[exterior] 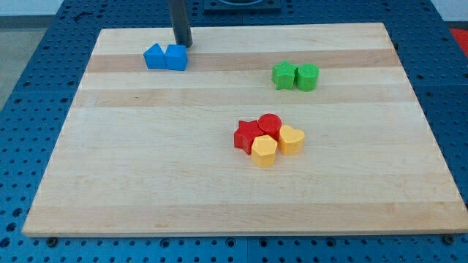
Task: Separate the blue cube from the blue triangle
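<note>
Rod: upright; my tip (183, 45) just above-right of the blue cube (176, 57).
Jaws: none, bare rod.
Blue triangle (153, 56): touching the cube's left; the pair's axis runs left-right.

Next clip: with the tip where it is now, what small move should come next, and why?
Probably slide my tip toward the view's bottom, into the seam between the two blue blocks. The blue cube and blue triangle sit touching, and the tip stands just above the cube's upper right corner, so it should shift slightly left first.

I count two blue blocks (166, 56), two green blocks (296, 76), two red blocks (257, 131) and two yellow blocks (278, 145). That makes eight blocks on one wooden board (146, 168).
</note>
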Available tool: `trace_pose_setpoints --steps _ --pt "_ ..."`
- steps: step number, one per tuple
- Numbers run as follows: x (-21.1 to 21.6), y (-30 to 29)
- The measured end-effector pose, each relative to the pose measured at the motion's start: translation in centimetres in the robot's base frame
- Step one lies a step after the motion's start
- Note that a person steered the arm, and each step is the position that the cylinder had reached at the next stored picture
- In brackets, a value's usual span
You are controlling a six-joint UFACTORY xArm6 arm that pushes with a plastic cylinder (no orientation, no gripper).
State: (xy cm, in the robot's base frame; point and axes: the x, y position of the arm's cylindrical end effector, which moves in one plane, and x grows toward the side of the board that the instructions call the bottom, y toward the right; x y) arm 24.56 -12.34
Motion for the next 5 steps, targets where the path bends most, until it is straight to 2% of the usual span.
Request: trace_pose_setpoints --steps 2,4,5 --pt "4.6 -0.1" --pt "6.1 -6.0" --pt "8.3 -5.8"
